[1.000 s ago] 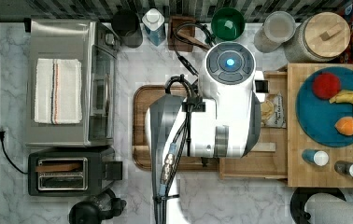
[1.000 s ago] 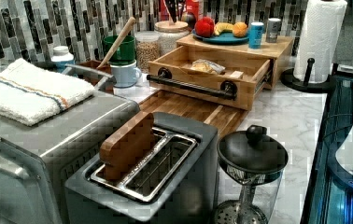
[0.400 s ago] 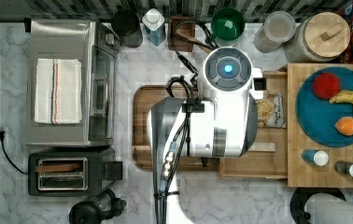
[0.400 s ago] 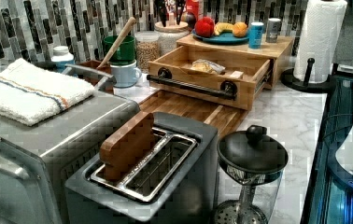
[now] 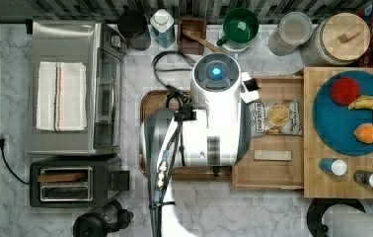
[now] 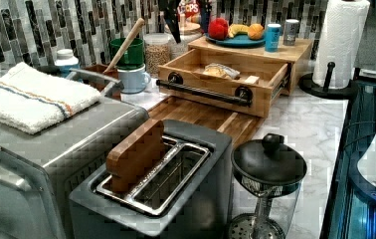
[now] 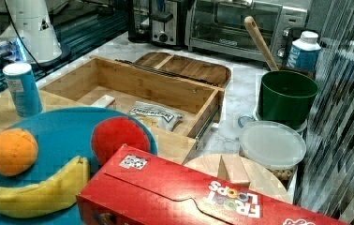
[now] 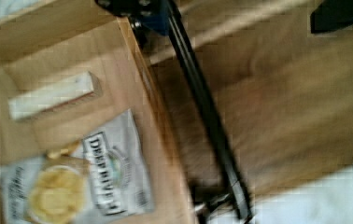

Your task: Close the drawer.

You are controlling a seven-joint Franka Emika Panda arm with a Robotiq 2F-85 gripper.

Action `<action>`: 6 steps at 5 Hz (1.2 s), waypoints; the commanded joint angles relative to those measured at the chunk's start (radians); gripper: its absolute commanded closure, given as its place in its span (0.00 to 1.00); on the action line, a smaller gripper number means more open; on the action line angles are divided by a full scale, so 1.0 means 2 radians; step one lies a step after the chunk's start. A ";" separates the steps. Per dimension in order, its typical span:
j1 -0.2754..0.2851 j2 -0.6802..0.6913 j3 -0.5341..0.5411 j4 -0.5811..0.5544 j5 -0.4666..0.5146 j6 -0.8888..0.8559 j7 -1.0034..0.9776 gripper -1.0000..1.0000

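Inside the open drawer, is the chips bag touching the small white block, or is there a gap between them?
Apart. The top view shows bare drawer floor between the chips bag and the white block; the wrist view shows the same gap.

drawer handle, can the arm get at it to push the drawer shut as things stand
Probably yes. The drawer stands open, and its black handle faces the dark tray, which lies flat and bare in front of it. The arm hangs right above that spot.

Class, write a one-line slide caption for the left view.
Open wooden drawer holding a chip bag, black bar handle facing the toaster.
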 commanded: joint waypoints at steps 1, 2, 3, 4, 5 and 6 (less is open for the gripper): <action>0.033 0.000 0.042 -0.003 0.001 0.058 -0.131 1.00; 0.022 0.015 0.047 -0.023 -0.009 0.090 -0.158 1.00; 0.019 0.025 0.051 -0.056 -0.026 0.134 -0.153 1.00; 0.015 0.047 0.047 -0.063 -0.022 0.142 -0.159 1.00; 0.005 0.065 0.041 -0.065 -0.021 0.142 -0.166 1.00; -0.007 0.073 0.040 -0.098 -0.010 0.194 -0.186 1.00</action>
